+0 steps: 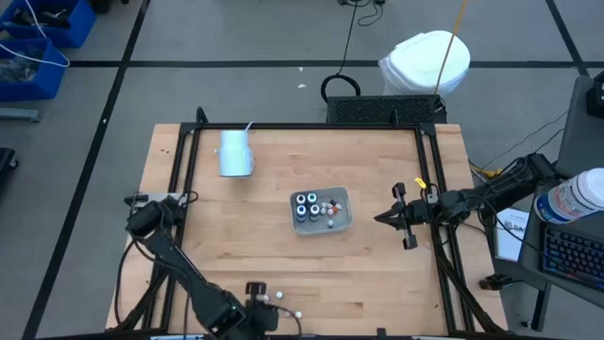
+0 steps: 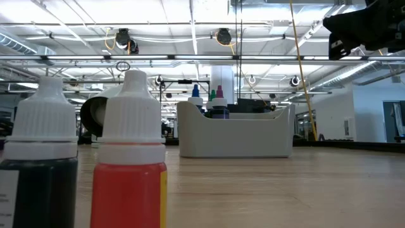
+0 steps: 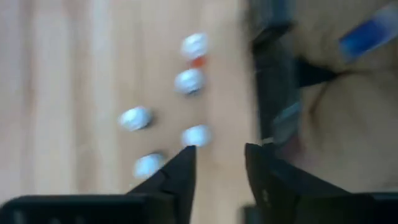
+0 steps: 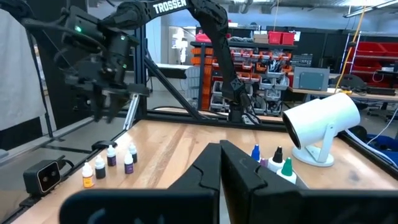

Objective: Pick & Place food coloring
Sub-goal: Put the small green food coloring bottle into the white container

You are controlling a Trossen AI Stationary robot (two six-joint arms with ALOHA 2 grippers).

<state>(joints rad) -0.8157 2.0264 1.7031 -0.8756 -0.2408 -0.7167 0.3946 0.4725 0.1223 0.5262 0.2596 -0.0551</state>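
food coloring bottles (image 1: 279, 302) — stood upright at table's near edge, directly below left gripper (image 1: 256, 289), jaws part open, empty; the nearer arm. right gripper (image 1: 385, 218) shut, empty, beside tray (image 1: 342, 225).

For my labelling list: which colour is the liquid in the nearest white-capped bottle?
Red-orange; the bottle shows best in the low view.

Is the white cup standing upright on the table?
No: in the high view the white cup lies on its side near the table's far left corner.
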